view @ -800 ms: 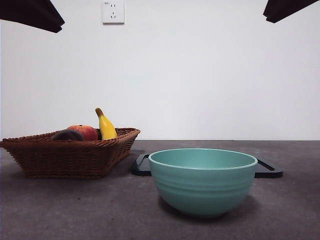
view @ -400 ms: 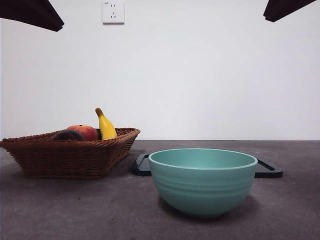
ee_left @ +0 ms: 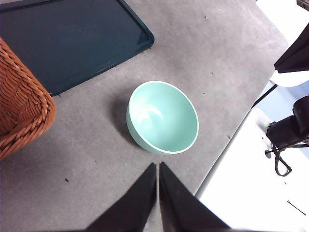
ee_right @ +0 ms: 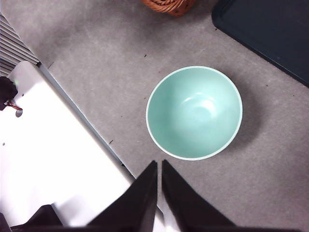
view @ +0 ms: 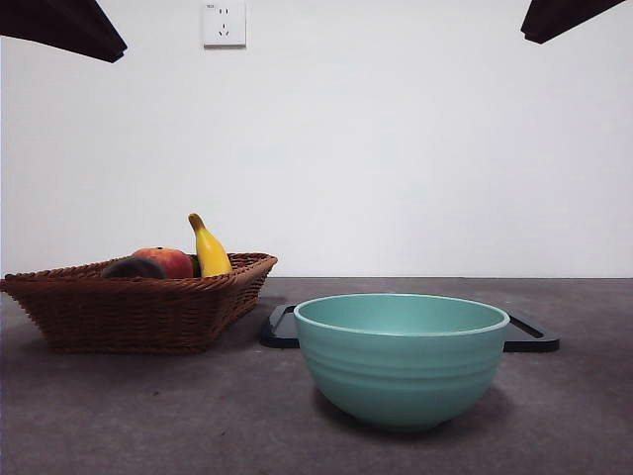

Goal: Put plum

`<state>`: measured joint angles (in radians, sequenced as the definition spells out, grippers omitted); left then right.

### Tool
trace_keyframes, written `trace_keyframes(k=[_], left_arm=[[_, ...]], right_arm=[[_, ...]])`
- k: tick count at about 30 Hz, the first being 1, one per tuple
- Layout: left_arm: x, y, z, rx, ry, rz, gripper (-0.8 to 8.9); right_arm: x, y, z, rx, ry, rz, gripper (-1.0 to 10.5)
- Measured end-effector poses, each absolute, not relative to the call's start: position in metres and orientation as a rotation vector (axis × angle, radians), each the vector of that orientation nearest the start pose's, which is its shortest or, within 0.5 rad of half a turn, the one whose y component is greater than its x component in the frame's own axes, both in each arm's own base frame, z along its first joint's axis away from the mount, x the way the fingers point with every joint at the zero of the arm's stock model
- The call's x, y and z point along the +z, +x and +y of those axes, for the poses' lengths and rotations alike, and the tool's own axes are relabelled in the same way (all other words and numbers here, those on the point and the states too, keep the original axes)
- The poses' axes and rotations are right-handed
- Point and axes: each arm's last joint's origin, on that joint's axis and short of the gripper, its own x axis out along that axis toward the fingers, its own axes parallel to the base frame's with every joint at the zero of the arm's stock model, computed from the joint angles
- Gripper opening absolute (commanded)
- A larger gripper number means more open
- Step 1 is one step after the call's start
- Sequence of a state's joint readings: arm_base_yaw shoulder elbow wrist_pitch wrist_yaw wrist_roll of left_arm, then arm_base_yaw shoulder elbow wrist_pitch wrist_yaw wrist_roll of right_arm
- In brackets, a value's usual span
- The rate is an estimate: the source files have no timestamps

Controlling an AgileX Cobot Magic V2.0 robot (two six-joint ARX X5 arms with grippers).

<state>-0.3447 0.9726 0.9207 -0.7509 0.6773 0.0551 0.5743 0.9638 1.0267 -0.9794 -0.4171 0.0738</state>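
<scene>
A: Where is the plum?

B: It lies in the wicker basket, at about 9 o'clock from the bowl in the front view. Only its dark, rounded top shows above the woven rim, so I cannot say which way it points or where its long axis is. It looks round.

A: What is beside it?

B: A red-orange round fruit is just behind it, touching or almost touching. A yellow banana stands up tilted at about 2 o'clock from the plum, with its brown tip high.

A: And the materials?

B: The basket is brown woven cane with a braided rim and sloping sides. The bowl is smooth matte teal, round and deep, with faint rings on its outer wall; it holds nothing. Behind it lies a flat dark tray with a raised edge and rounded corners. The table is a grey, slightly rough surface.

A: The grippers?

B: The left gripper hangs high above the table near the bowl, its two black jaws pressed almost together, with nothing between them. The right gripper is the same: high up, jaws nearly closed, holding nothing. In the front view they are only dark tips at the top corners.
</scene>
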Motion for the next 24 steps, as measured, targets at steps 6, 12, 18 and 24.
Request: trace_keyframes(k=[6,12,18,24], left_arm=[[0.315,0.163,-0.068,-0.89,-0.007,0.668,0.07],[0.34,0.145,-0.033,-0.576,0.104,0.243,0.07],[0.317,0.117,-0.009,-0.252,0.18,-0.033,0.07],[0.27,0.1,0.001,-0.062,0.195,-0.056,0.07]], right_arm=[[0.321,0.134,0.101,0.883,-0.012,0.983,0.0],[0.321,0.134,0.101,0.883,-0.012,0.983,0.0],[0.321,0.134,0.101,0.883,-0.012,0.982,0.0],[0.321,0.134,0.101,0.883,-0.012,0.982,0.0]])
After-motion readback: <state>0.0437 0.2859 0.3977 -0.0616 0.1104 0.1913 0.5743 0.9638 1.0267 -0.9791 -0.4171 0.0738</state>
